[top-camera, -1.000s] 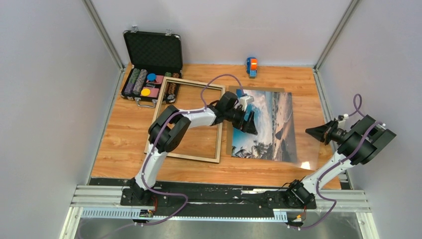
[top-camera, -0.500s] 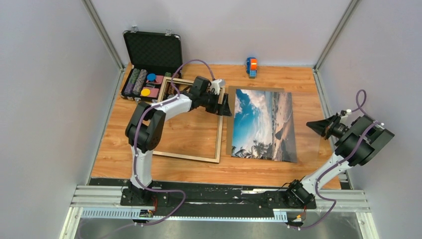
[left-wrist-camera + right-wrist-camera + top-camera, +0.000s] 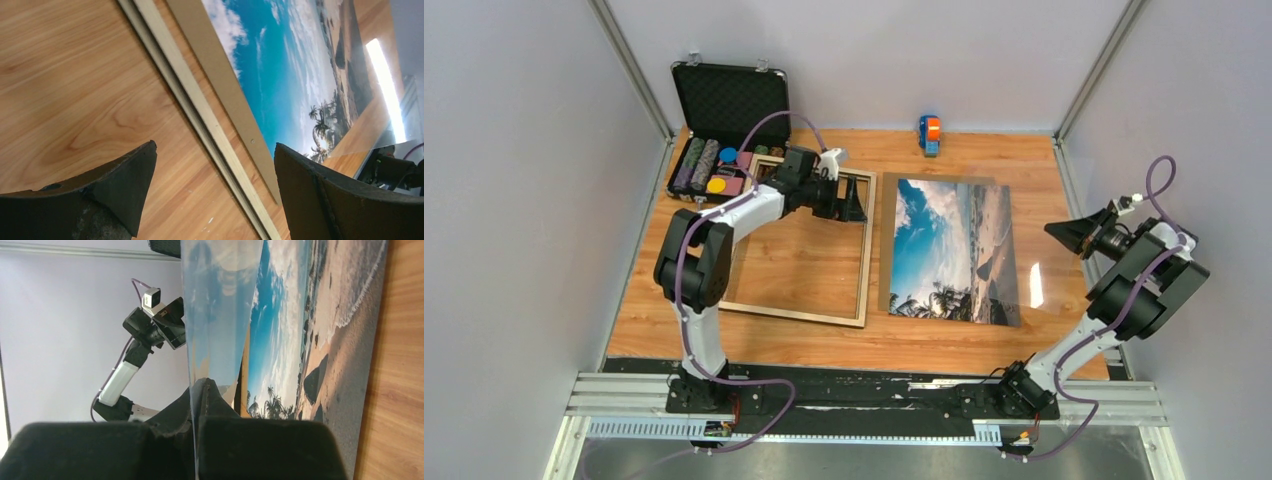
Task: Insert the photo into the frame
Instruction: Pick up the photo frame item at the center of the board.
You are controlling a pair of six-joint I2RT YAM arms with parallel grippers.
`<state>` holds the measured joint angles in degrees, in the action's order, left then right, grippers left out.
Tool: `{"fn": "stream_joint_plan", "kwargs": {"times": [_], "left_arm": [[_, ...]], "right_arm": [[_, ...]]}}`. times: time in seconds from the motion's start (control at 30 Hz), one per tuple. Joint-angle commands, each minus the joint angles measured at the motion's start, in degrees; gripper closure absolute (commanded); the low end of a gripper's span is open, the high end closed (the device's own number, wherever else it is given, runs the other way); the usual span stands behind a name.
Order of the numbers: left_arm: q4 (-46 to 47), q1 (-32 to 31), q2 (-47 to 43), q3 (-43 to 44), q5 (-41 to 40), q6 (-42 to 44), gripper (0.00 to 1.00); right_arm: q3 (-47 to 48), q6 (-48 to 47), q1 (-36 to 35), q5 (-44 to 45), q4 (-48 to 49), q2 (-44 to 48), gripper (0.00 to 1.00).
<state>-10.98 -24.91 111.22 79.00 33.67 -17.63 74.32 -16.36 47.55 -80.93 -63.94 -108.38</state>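
Observation:
The photo (image 3: 949,250), a beach print, lies flat on a brown backing board (image 3: 885,245) right of centre. The pale wood frame (image 3: 865,260) lies flat to its left, with bare table showing inside it. My left gripper (image 3: 856,198) is open and empty, low over the frame's far right corner. In the left wrist view its jaws (image 3: 215,150) straddle the frame rail (image 3: 200,107), beside the board (image 3: 220,75) and the photo (image 3: 285,65). My right gripper (image 3: 1064,232) is shut on the edge of a clear pane (image 3: 220,315), held tilted above the photo's right side (image 3: 325,340).
An open black chip case (image 3: 724,140) stands at the back left, touching the frame's far corner. A small blue and orange object (image 3: 930,133) sits at the back wall. Grey walls close in the table on three sides.
My left arm has swung left and back, from over the photo to the frame's far right corner. My right gripper has risen slightly with the pane.

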Motion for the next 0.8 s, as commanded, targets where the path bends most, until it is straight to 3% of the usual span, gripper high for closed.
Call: {"fn": "stream_joint_plan", "kwargs": {"times": [0.0, 0.27, 0.43, 0.77], "left_arm": [[-1.3, 3.7, -6.1, -1.0, -1.4, 2.4, 0.04], [-8.5, 11.5, -11.1, -2.0, -7.2, 5.4, 0.04], [-16.7, 16.9, -13.8, -1.5, -12.6, 8.8, 0.01], [-23.2, 25.6, -19.5, -6.2, -20.2, 15.2, 0.00]], "right_arm": [[4.1, 1.6, -1.7, -5.9, 6.1, 4.6, 1.00], [5.3, 5.8, -8.0, -5.9, 9.2, 7.3, 1.00], [3.3, 15.6, -13.6, -2.5, 20.8, 10.5, 1.00], [7.1, 30.7, -25.8, -1.1, 32.5, 10.1, 1.00]]}}
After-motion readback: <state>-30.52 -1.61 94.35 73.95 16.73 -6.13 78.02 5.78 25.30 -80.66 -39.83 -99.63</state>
